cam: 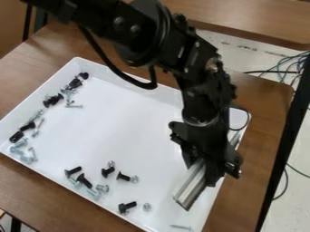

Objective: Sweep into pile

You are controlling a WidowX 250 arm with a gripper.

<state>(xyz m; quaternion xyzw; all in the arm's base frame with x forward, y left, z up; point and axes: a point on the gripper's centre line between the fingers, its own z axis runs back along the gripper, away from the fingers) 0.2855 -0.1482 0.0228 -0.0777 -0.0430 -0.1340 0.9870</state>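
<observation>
The black gripper point(205, 168) hangs over the right part of the white tray point(121, 127), shut on a long silver bar point(190, 189). The bar slants down to the left, its lower end close to the tray floor; contact cannot be told. Black screws point(53, 99) and silver ones lie scattered along the tray's left side. More fasteners, among them a black bolt point(126, 207) and a black screw point(84, 181), lie loosely spread toward the front edge. One thin silver screw point(180, 227) is near the front right corner, below the bar.
Raised tray walls border the work area on a brown wooden table point(266, 108). The arm crosses above the tray's back side with a looping cable point(109, 61). Loose cables point(292, 68) lie on the floor at the right, beyond the table.
</observation>
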